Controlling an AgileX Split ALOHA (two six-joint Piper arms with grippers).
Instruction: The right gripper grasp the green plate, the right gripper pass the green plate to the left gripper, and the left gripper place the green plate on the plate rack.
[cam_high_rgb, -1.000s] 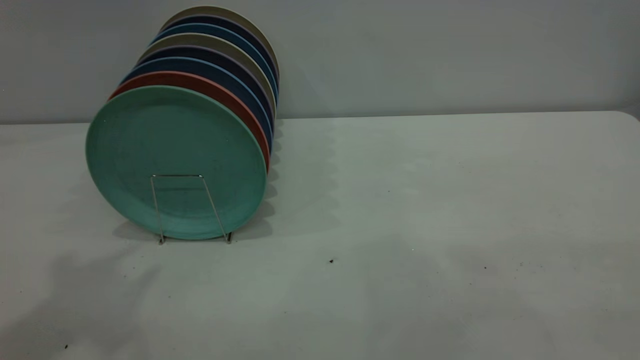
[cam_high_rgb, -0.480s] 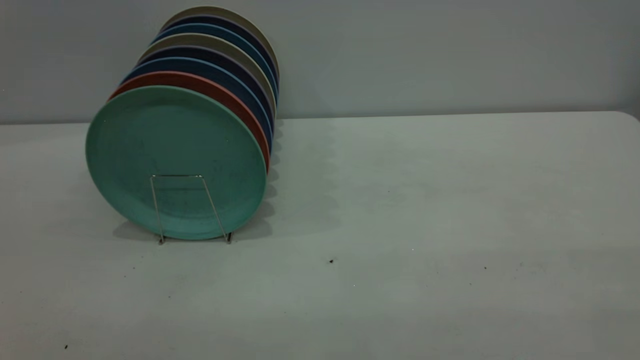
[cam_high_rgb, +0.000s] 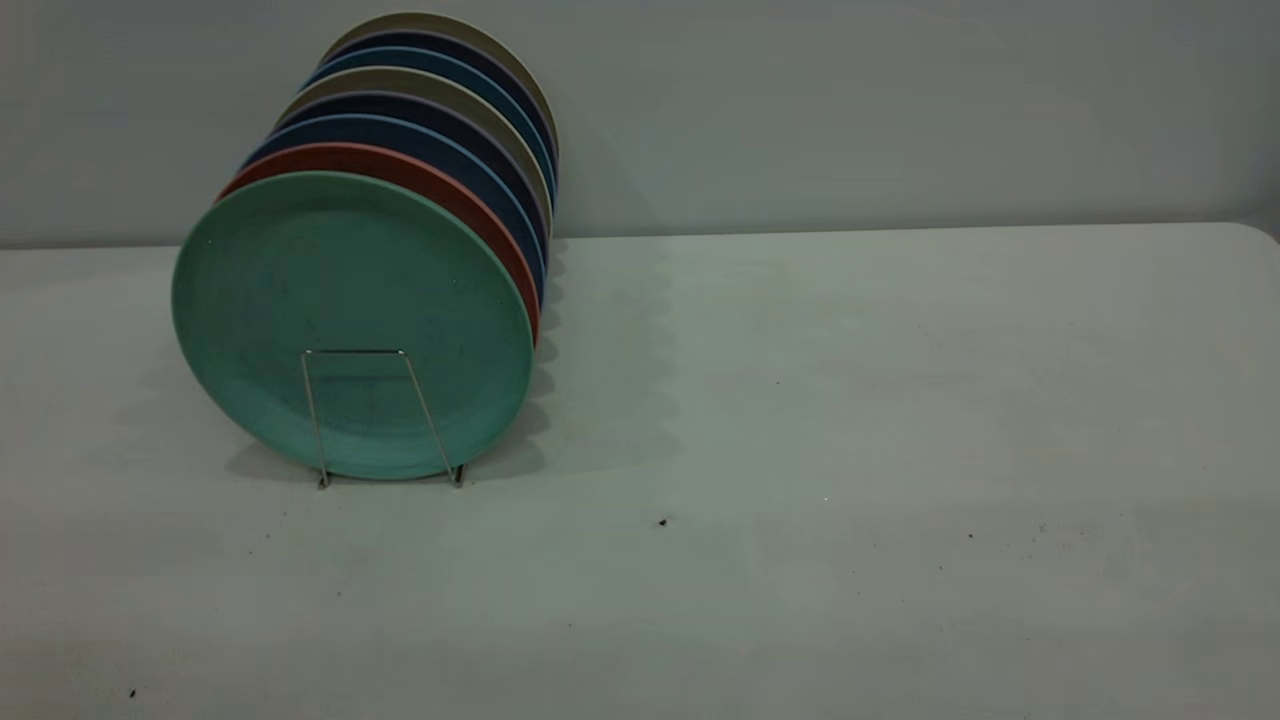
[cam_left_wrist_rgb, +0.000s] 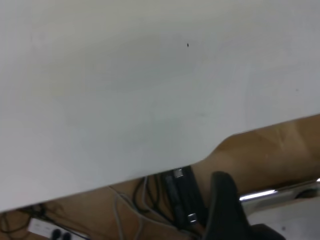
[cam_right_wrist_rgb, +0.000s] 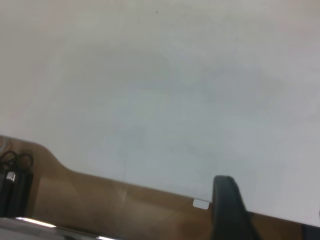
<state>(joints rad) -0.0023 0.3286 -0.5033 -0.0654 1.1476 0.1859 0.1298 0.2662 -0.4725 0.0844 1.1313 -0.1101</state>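
The green plate (cam_high_rgb: 350, 320) stands upright at the front of the plate rack (cam_high_rgb: 380, 415), behind the first silver wire loop. A salmon-pink plate (cam_high_rgb: 440, 190) stands right behind it. Neither gripper shows in the exterior view. My left gripper (cam_left_wrist_rgb: 227, 210) shows only as a black part over the table's near edge in the left wrist view, holding nothing that I can see. My right gripper (cam_right_wrist_rgb: 227, 210) shows the same way in the right wrist view, over the table's edge. Both are far from the plate.
Several dark blue and beige plates (cam_high_rgb: 440, 110) fill the rack behind the pink one. The white table (cam_high_rgb: 850, 400) spreads out right of the rack, with a few dark specks. Cables (cam_left_wrist_rgb: 170, 200) and a brown floor (cam_right_wrist_rgb: 100, 205) lie beyond the table's edge.
A dark shadow on the table's front left has faded away. The plates and the rack have not moved.
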